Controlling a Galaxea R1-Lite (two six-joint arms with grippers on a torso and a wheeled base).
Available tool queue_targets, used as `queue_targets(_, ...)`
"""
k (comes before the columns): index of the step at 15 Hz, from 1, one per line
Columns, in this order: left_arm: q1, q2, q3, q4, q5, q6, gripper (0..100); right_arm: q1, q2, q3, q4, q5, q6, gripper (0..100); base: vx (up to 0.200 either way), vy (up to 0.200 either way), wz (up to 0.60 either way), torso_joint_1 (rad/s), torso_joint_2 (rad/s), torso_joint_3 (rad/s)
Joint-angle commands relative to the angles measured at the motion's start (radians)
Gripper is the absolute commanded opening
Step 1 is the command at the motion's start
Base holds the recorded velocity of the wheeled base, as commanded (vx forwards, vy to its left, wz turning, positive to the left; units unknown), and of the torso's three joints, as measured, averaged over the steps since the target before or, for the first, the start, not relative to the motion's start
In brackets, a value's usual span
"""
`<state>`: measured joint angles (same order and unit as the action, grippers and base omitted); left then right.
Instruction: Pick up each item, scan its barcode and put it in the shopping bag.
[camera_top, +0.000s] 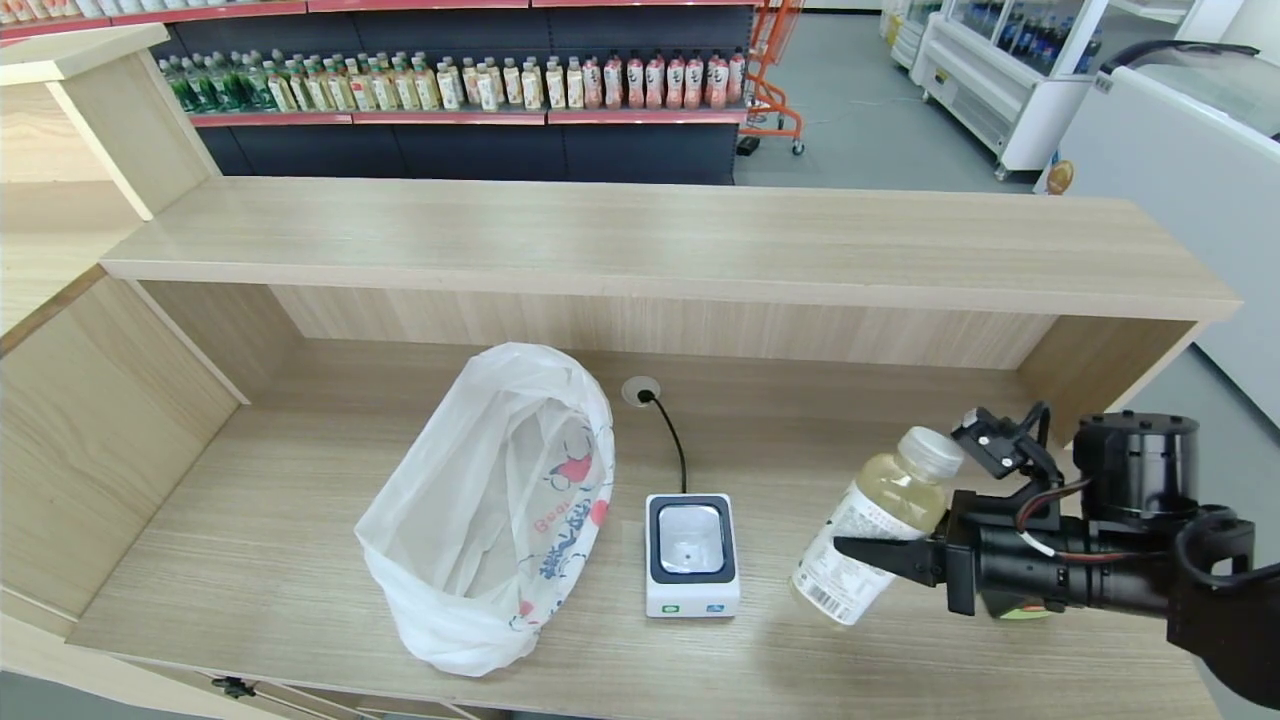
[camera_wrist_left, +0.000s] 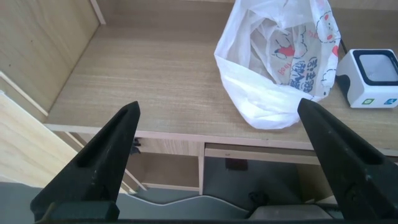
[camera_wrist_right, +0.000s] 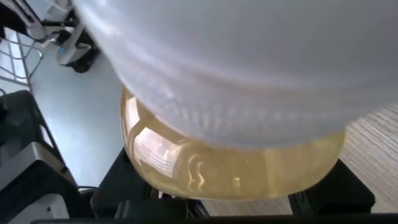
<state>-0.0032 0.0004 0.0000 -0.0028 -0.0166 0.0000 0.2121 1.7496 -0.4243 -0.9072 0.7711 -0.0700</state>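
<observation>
- The right claw (camera_top: 876, 541) is clenched on a bottle (camera_top: 880, 525), gripping it around the middle
- The bottle is over the right part of the counter (camera_top: 250, 560), closer to the front edge than to the back wall
- The bottle is tilted, with its white cap (camera_top: 931, 449) pointing up and toward the back right corner
- It has yellow drink inside and a white label (camera_top: 845, 570) on its lower half
- In the right wrist view the bottle (camera_wrist_right: 236, 168) is very close, with the yellow drink under the big white cap (camera_wrist_right: 249, 74)
- A white scanner (camera_top: 692, 553) sits flat near the middle of the counter's front edge, just left of the bottle but not touching it
- A black cord (camera_top: 672, 436) runs from the scanner to a round hole by the back wall
- A white plastic bag (camera_top: 490, 500) stands open left of the scanner, just beside it, with its bottom at the front edge
- The left claw (camera_wrist_left: 217, 106) is released, its two black fingers (camera_wrist_left: 106, 162) spread wide with nothing between them
- It hangs in front of the counter's front edge, on the left side, apart from the bag
</observation>
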Motion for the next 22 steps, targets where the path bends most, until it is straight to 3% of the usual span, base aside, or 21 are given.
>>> queue_targets(1, 0.000, 0.001, 0.000, 0.000, 0.000, 0.000, 100, 0.000, -0.084, 0.053, 0.002, 0.060, -0.002, 0, 0.000, 0.000, 0.00, 0.000, 0.00, 0.000)
queue_targets(4, 0.000, 0.001, 0.000, 0.000, 0.000, 0.000, 100, 0.035, -0.119, 0.114, 0.002, 0.146, -0.004, 0, 0.000, 0.000, 0.00, 0.000, 0.00, 0.000)
queue_targets(9, 0.000, 0.001, 0.000, 0.000, 0.000, 0.000, 100, 0.093, -0.147, 0.104, 0.019, 0.251, 0.004, 0, 0.000, 0.000, 0.00, 0.000, 0.00, 0.000)
queue_targets(22, 0.000, 0.001, 0.000, 0.000, 0.000, 0.000, 100, 0.247, -0.145, 0.090, 0.088, 0.272, 0.015, 0, 0.000, 0.000, 0.00, 0.000, 0.00, 0.000)
